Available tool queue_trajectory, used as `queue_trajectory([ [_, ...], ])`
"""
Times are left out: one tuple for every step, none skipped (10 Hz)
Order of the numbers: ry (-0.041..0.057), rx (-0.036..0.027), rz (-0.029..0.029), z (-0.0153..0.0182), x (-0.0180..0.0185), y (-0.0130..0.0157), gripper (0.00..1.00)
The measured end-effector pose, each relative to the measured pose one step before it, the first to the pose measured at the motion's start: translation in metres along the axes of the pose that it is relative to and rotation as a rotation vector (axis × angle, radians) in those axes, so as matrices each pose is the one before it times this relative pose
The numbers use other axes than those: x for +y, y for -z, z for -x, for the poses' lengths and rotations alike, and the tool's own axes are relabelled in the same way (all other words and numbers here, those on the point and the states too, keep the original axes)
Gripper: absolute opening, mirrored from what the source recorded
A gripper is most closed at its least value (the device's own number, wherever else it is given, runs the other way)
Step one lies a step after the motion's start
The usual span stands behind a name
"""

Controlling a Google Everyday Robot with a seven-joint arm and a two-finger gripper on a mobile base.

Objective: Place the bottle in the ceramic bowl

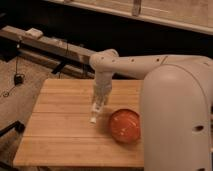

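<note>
At the left I see the wooden table (55,135), made of pale planks, and beyond its far left corner a dark rail with a small pale box (34,33) on it. I cannot tell what this box is.

Near the middle of the table, the gripper (100,100) hangs pointing down, just left of the bowl. It is clenched on the top part of the bottle (94,114). The bottle is small and whitish, and it leans a little. I cannot tell if its low end touches the wood.

Just to the right of the bottle stands the bowl (125,126), round, glossy and orange-red, near the front right part of the table. Nothing lies inside it. The big white arm (175,115) fills the right side.

In my judgement the grasp is done, but the placing is not. The bottle must go a little to the right, over the bowl's rim, and then be let go inside.

I can read no brand, label or writing anywhere.
</note>
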Motion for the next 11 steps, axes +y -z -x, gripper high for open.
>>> queue_trajectory([
  [-0.01720, 0.00280, -0.00818, -0.00345, -0.01336, 0.00029, 0.00],
  [-0.02245, 0.00657, -0.01023, -0.00340, -0.01699, -0.00211, 0.00],
  [-0.02721, 0.00858, -0.01115, -0.00224, -0.01827, -0.00365, 0.00],
  [-0.02638, 0.01000, -0.01063, -0.00049, -0.01560, -0.00599, 0.00],
  [-0.02100, 0.00798, -0.00611, 0.00084, -0.00902, -0.00515, 0.00],
  [-0.01948, 0.01108, -0.00836, 0.00091, -0.00785, -0.00759, 0.00],
  [-0.01523, 0.00617, -0.00479, 0.00096, -0.00676, -0.00394, 0.00],
  [-0.01501, 0.00541, -0.00243, 0.00075, -0.00614, -0.00391, 0.04],
  [-0.00871, 0.00202, -0.00257, -0.00057, -0.00362, -0.00219, 0.15],
  [-0.00404, -0.00159, 0.00007, -0.00031, -0.00096, -0.00008, 0.22],
  [-0.00826, -0.00165, -0.00178, -0.00010, -0.00352, -0.00057, 0.34],
])
